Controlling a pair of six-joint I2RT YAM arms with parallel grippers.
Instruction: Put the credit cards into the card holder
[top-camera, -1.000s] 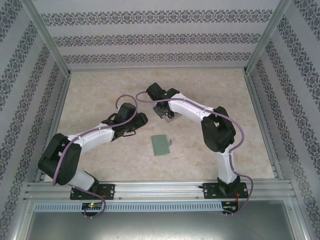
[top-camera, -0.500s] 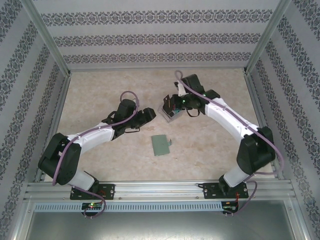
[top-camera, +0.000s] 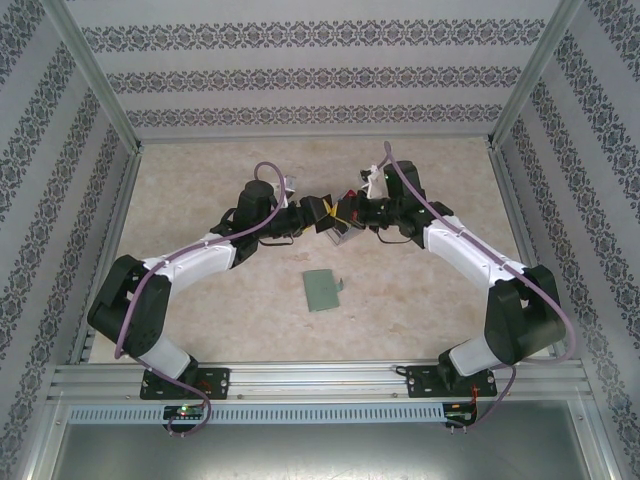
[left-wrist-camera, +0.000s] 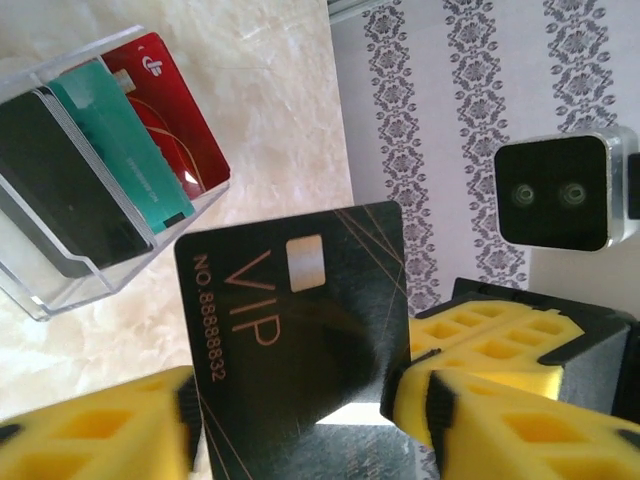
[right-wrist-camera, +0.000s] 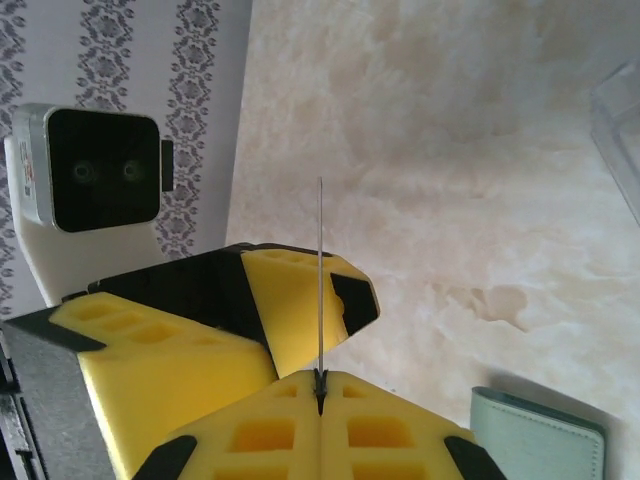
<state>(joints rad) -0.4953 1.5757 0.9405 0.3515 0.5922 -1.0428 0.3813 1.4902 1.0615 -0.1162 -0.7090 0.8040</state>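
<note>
A black card (left-wrist-camera: 300, 330) is pinched in the right gripper (right-wrist-camera: 320, 395), whose jaws are pressed together. The left gripper (left-wrist-camera: 300, 405) is spread on either side of it; whether it squeezes cannot be told. The holder (top-camera: 322, 290) lies below on the table (top-camera: 420, 295).

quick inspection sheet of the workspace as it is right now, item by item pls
surface: pale marbled table, no spills seen
job's things: grey-green card holder lies flat near the centre, untouched; black vip card is up between the two hands; red card, teal card and dark card stand in the clear box
clutter: nothing seen
hands: right hand shut on the vip card's edge; left hand has its jaws apart either side of the card, grip unclear
cables: purple cables run along both arms
surroundings: patterned walls, metal frame rail at the near edge
</note>
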